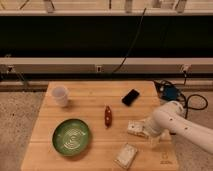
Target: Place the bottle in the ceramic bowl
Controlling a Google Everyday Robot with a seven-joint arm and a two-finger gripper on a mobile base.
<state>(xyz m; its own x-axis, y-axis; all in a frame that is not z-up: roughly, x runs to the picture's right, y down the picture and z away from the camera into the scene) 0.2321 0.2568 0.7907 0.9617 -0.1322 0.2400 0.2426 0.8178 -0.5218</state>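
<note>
1. Near the far-left corner of the table point(90, 107): white cup point(60, 95), upright, well apart from the work.
2. By the near-left corner: ceramic bowl point(72, 136), mouth-up and empty, ready to receive.
3. Mid-table: dark-red bottle point(107, 116), lying between the ceramic bowl and the target; likely calls for a raised carry.
4. At the near edge: packet point(126, 155), flat.
5. Toward the far edge: phone point(131, 97).
6. Right of centre: bottle point(135, 128), on its side, not yet lifted.
7. At its right end: gripper point(145, 132), low, jaws apart, seemingly lined up to grasp.

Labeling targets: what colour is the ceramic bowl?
Ceramic bowl: green, paler swirl rings; camera view. Gripper beside the bottle.
</note>
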